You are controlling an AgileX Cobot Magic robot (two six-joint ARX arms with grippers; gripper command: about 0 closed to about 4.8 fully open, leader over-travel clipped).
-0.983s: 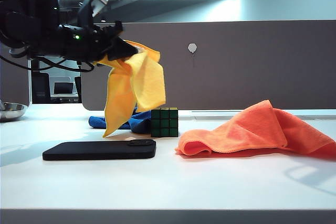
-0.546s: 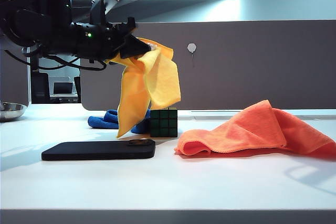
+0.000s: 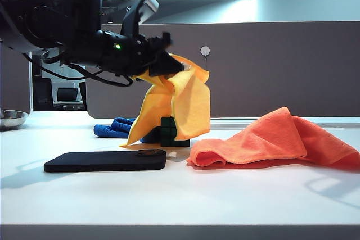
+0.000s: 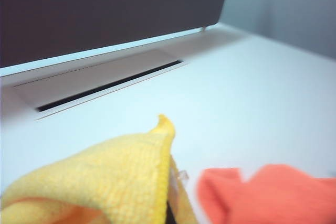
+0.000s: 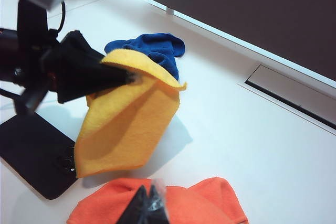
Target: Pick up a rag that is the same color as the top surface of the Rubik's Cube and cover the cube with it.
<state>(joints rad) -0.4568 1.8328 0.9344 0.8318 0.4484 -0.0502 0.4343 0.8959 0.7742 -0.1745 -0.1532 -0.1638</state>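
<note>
my left tool (image 3: 183, 67) pinching yellow rag (image 3: 179, 100) draped over Rubik's Cube (image 3: 167, 132), my right tool (image 5: 148, 206) above orange cloth (image 5: 181, 208), state unclear

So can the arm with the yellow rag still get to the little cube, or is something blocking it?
Probably yes. The left gripper, shut on the yellow rag, hangs above the Rubik's Cube, and the rag already drapes over part of it. The black phone and orange cloth lie off to the sides.

Left gripper (image 5: 128, 78) clamps the yellow rag (image 5: 128, 124) above the white surface (image 5: 252, 140) — blue cloth (image 5: 152, 48) behind, right gripper (image 5: 149, 205) blurred, apparently over the orange cloth (image 5: 205, 205).
</note>
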